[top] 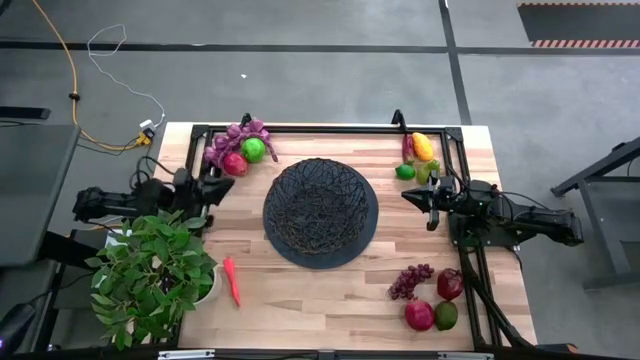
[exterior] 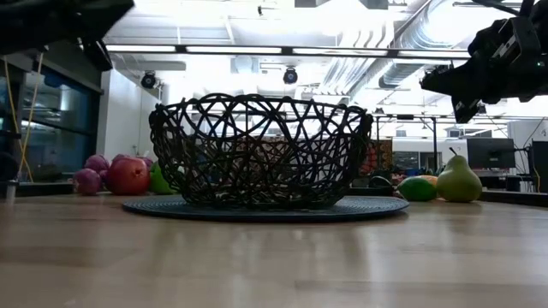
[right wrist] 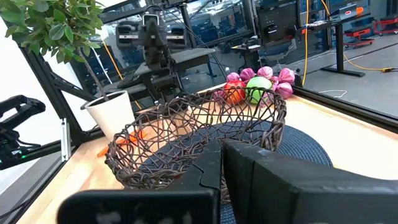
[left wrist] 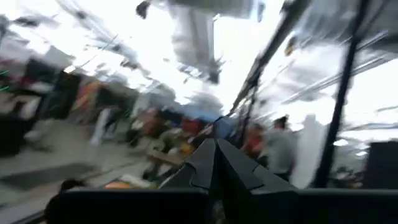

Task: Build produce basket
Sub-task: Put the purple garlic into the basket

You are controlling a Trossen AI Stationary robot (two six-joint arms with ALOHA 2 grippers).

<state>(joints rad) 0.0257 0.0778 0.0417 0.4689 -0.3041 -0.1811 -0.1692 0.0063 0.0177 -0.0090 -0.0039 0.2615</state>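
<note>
Pale wood tabletop [top: 330,290] inside a black frame. At its middle, the basket [top: 320,205], a wide black open-mesh bowl sitting on a round dark mat [top: 368,235]; nothing visible inside it. Leafy potted plant [top: 150,275] in a white pot at the near-left corner, overhanging the edge. Left arm is moving at the left edge beside the plant, its left claw [top: 226,185] pressed shut and empty, lifted above the wood and aimed toward the basket's left side. Right arm comes in from the right edge; right claw [top: 412,197] also fully closed, holding nothing, raised clear of the surface just right of the basket. Produce lies in four spots, all outside the basket. Far-left corner: bunch of purple bulbs with a red fruit [top: 234,164] and a green fruit [top: 254,149] touching it. Far-right corner: yellow-orange mango [top: 423,146], a green pear [top: 426,171] just beside it, a small green round fruit [top: 404,171], and a dark slim piece along the frame that I cannot identify. Near-right corner: grape bunch [top: 410,280], two dark red round fruits [top: 449,284] and a green one [top: 446,315] close together. Near-left of the basket, alone beside the plant: slim red-orange pepper [top: 232,281] lying flat.
</note>
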